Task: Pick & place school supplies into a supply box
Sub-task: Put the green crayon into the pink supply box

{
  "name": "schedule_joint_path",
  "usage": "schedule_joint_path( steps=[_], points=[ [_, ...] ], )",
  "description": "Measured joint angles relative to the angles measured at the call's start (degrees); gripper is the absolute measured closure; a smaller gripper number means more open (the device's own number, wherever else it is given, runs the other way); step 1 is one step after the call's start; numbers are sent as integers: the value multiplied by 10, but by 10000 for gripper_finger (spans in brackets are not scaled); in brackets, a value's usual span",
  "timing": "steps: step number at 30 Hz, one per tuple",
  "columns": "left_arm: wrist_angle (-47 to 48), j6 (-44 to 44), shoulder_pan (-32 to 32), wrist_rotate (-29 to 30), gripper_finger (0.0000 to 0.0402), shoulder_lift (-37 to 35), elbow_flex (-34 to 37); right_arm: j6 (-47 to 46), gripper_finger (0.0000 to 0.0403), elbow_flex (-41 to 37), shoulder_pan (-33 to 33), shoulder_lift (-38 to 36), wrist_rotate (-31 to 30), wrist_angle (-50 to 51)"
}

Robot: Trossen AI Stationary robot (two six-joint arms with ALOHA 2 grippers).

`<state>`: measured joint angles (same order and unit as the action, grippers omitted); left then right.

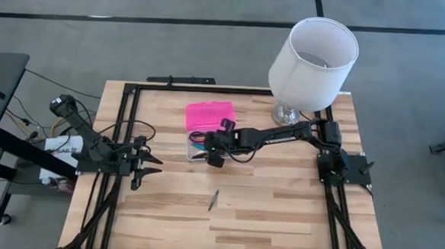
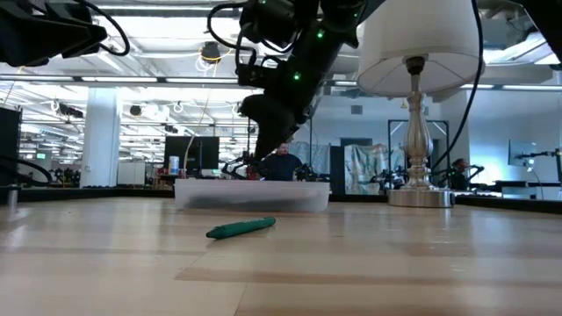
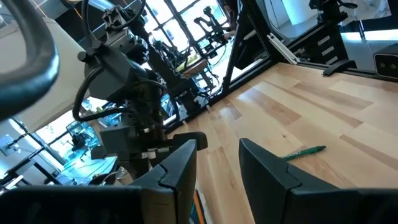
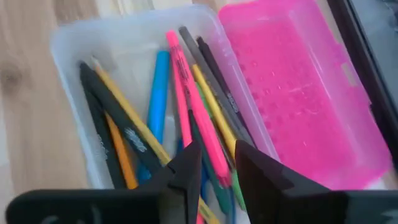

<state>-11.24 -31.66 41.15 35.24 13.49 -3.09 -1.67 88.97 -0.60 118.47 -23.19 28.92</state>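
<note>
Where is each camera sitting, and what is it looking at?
High view: above, looking straight down at the table, both arms and the lamp.
Low view: at tabletop height, facing the green pen and clear box; one arm hangs above.
Left wrist view: behind the left hand, facing across the table.
Right wrist view: behind the right hand, over the box.
High, low and left wrist views share the green pen.

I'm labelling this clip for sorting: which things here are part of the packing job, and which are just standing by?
Part of the job:
- clear supply box, pens and markers inside
- its pink lid, open beside it
- green pen, loose on the table
- right gripper, open over the box

Standing by:
- white lamp
- left gripper, at the table's left edge
</note>
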Motion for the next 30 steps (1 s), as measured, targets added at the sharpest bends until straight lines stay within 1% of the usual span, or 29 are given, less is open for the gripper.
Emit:
schedule_joint_path(
  steps=[3, 7, 8, 10, 12, 14, 16, 18, 20, 22, 25, 26, 27, 28, 30],
  points=[
    [6, 9, 0, -4, 286, 0, 0, -3, 312, 0, -4, -7, -35, 30],
    [14, 25, 0, -27, 286, 2, 0, -48, 312, 1, -17, -34, -123, 100],
    [12, 29, 0, -30, 286, 3, 0, -62, 312, 3, -22, -38, -143, 110],
    [4, 36, 0, -34, 286, 4, 0, -106, 312, -2, -32, -55, -176, 184],
    [-7, 40, 0, -27, 286, 5, 0, -147, 312, 2, -40, -63, -205, 205],
    [-24, 43, 0, -24, 286, 8, 0, -194, 312, -5, -52, -78, -227, 273],
    [-43, 49, 0, -19, 286, 11, -1, -226, 312, -5, -63, -80, -247, 286],
    [-66, 51, 0, -18, 286, 13, -1, -254, 312, -24, -79, -92, -262, 328],
    [-87, 55, 0, -1, 286, 15, -1, -270, 312, -35, -93, -97, -280, 316],
    [-104, 68, 0, 22, 286, 15, -1, -280, 312, -62, -106, -112, -286, 325],
    [-108, 96, 0, 89, 286, 15, -1, -281, 312, -97, -125, -130, -297, 294],
    [-108, 101, 0, 113, 286, 15, -1, -280, 312, -117, -132, -142, -296, 302],
    [-107, 109, 0, 136, 286, 15, -1, -273, 312, -129, -137, -151, -296, 289],
    [-103, 115, 0, 157, 286, 15, -1, -264, 312, -143, -142, -162, -296, 254],
    [-100, 127, 0, 179, 286, 15, -1, -240, 312, -186, -153, -192, -290, 232]
  ],
)
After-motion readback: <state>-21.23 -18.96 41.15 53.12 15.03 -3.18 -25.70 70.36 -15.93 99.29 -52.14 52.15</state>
